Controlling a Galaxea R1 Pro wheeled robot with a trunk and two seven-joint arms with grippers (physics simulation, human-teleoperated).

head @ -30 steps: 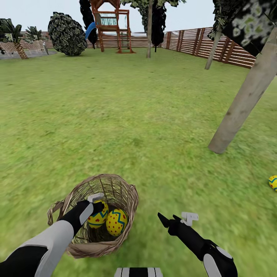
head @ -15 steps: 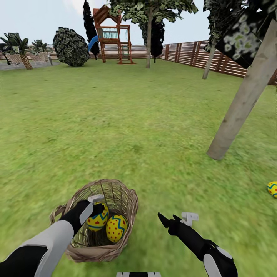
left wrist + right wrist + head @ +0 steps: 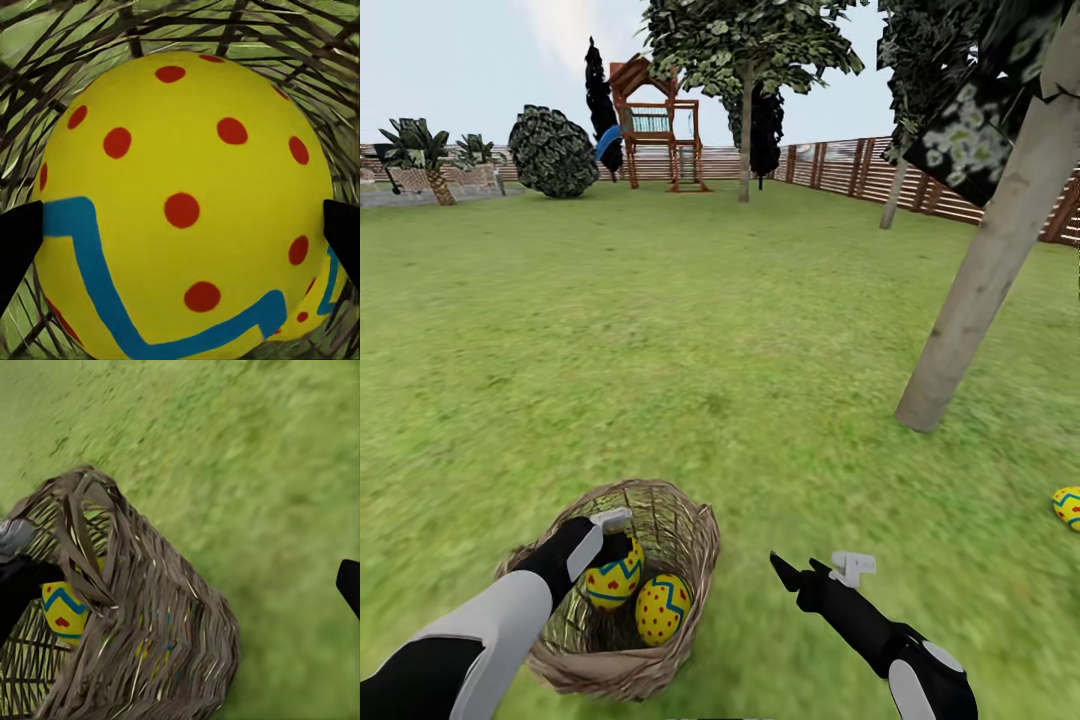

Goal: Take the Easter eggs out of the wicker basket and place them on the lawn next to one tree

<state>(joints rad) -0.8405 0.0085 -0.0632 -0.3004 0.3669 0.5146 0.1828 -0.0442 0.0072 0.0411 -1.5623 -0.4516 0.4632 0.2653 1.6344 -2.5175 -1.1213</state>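
Note:
The wicker basket (image 3: 622, 655) sits on the lawn (image 3: 690, 340) just in front of me. My left gripper (image 3: 613, 548) reaches into it and is shut on one Easter egg (image 3: 610, 583). In the left wrist view that egg (image 3: 180, 150) sits between the two black fingertips (image 3: 16, 240). A second egg (image 3: 662, 608) lies in the basket beside it. A third egg (image 3: 1069, 507) rests on the grass at the far right, near the pale trunk of the tree (image 3: 980, 290). My right gripper (image 3: 818, 568) hovers open to the right of the basket (image 3: 142, 645), holding nothing.
Open grass stretches ahead to a wooden fence (image 3: 920, 185). A playset (image 3: 655, 125), a round bush (image 3: 553, 152) and more trees (image 3: 745, 100) stand at the far end. Palms (image 3: 422, 155) are at the far left.
The head camera has tilted up, so the whole picture has slid down. My left gripper has raised its egg slightly relative to the egg beside it. The right arm has not moved.

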